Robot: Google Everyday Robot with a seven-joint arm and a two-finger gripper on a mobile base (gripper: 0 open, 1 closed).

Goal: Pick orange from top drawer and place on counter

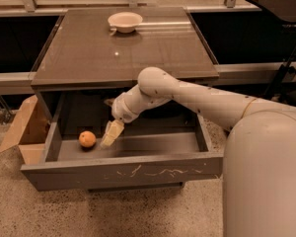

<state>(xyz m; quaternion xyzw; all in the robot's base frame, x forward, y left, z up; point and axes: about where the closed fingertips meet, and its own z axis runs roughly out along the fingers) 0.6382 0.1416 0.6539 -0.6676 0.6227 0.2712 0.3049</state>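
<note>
The orange [87, 139] lies on the grey floor of the open top drawer [123, 172], at its left side. My gripper [111, 135] hangs down inside the drawer, just to the right of the orange and close to it, tip near the drawer floor. It holds nothing that I can see. The arm reaches in from the right, in front of the front edge of the counter [123, 53]. The counter is a glossy dark brown top above the drawer.
A pale cream bowl [125, 21] stands at the back of the counter. A brown cardboard box [22, 128] sits on the floor left of the drawer. The robot's large white body fills the lower right.
</note>
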